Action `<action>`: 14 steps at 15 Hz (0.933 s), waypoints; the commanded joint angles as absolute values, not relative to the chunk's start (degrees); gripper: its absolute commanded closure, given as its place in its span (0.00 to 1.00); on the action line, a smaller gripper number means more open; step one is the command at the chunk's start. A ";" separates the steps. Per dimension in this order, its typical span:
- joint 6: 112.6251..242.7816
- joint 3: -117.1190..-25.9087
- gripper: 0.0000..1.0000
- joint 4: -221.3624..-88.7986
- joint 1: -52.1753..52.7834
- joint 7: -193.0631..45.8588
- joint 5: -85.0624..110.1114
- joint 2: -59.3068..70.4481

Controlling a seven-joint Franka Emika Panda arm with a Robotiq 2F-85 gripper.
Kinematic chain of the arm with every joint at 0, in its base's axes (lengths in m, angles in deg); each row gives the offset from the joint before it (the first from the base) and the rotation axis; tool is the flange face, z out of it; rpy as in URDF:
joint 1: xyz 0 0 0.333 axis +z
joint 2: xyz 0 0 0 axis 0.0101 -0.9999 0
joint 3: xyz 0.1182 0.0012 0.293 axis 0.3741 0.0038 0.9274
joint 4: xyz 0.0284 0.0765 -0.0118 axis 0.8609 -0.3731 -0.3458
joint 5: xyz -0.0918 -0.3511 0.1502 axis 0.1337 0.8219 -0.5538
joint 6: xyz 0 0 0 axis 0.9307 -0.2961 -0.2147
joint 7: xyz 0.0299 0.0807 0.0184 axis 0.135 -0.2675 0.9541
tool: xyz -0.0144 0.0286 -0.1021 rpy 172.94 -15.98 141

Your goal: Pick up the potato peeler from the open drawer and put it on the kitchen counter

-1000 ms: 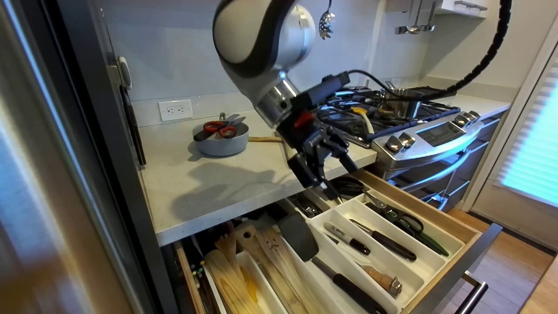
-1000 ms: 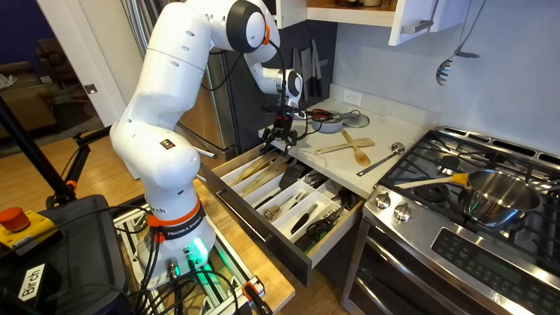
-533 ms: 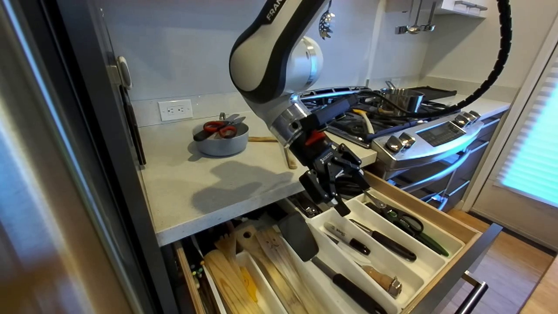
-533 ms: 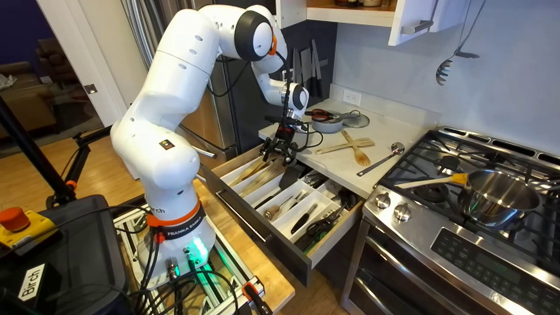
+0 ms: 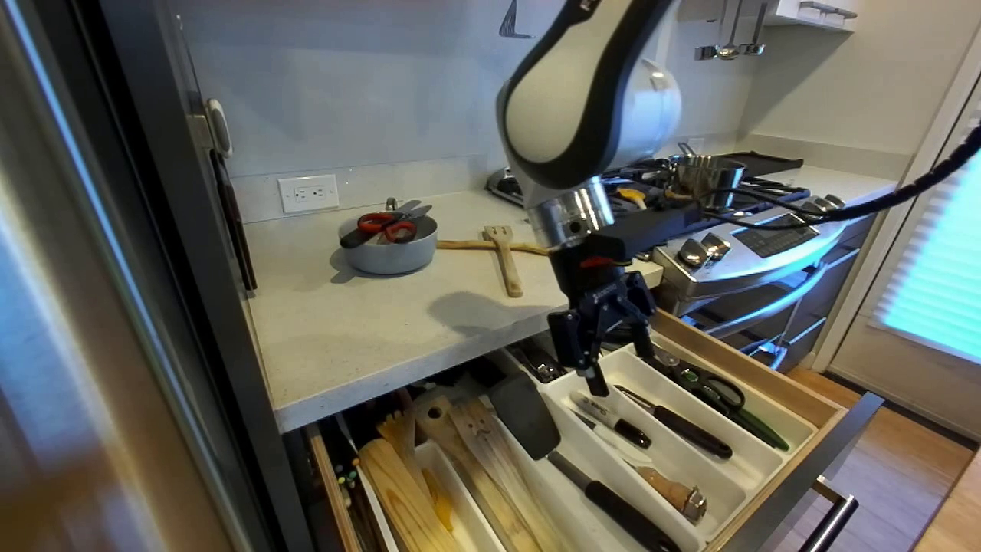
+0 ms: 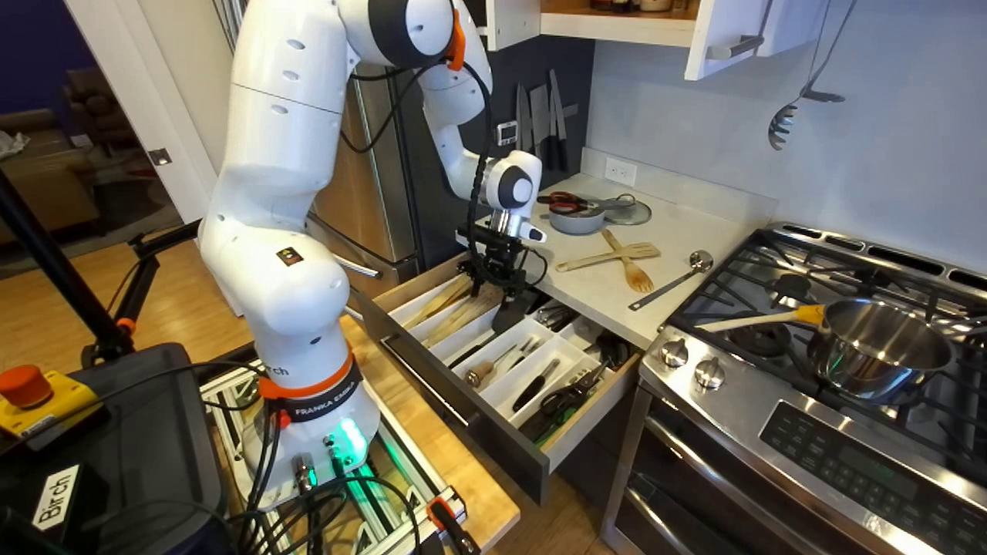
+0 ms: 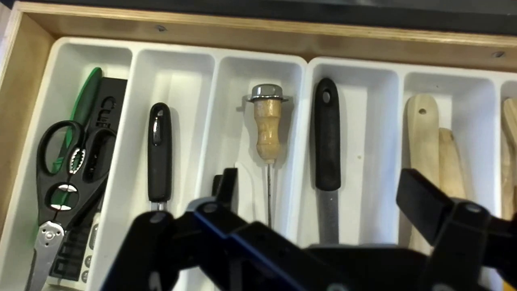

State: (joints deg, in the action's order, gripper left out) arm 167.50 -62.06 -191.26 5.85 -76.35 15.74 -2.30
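The open drawer (image 5: 747, 372) holds a white divided tray; it also shows in an exterior view (image 6: 590, 432) and the wrist view (image 7: 242, 20). A black-handled tool, which looks like the potato peeler (image 5: 692, 432), lies in one compartment; it shows in an exterior view (image 6: 536, 385) and the wrist view (image 7: 160, 153), where its head is hidden by my gripper. My gripper (image 7: 323, 192) is open and empty above the drawer, over the spatula's compartment in the wrist view. It shows in both exterior views (image 5: 621, 368) (image 6: 491, 289). The kitchen counter (image 5: 368, 330) is behind the drawer (image 6: 686, 223).
Neighbouring compartments hold scissors (image 7: 60, 182), a wooden-handled pick (image 7: 267, 129), a black-handled spatula (image 7: 328, 133), a marker (image 5: 609, 418) and wooden utensils (image 7: 424, 133). On the counter are a grey bowl with red scissors (image 5: 391, 245) and crossed wooden utensils (image 5: 506, 264). The stove (image 6: 771, 324) stands beside it.
My gripper has moved lower over the drawer and rightward in an exterior view, and now points more steeply down. It stays open. The drawer's contents have not moved.
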 commanded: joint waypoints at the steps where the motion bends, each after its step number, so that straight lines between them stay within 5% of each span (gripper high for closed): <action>1: 181.70 -65.28 0.00 -205.74 2.22 -75.72 13.02 3.85; 9: 182.00 -67.49 0.00 -204.76 -0.24 -73.18 11.70 0.60; 14: 200.12 -76.98 0.00 -203.85 1.23 -74.25 28.24 -3.05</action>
State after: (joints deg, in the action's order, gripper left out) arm 191.10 -71.96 -204.68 0.02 -73.56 20.44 0.11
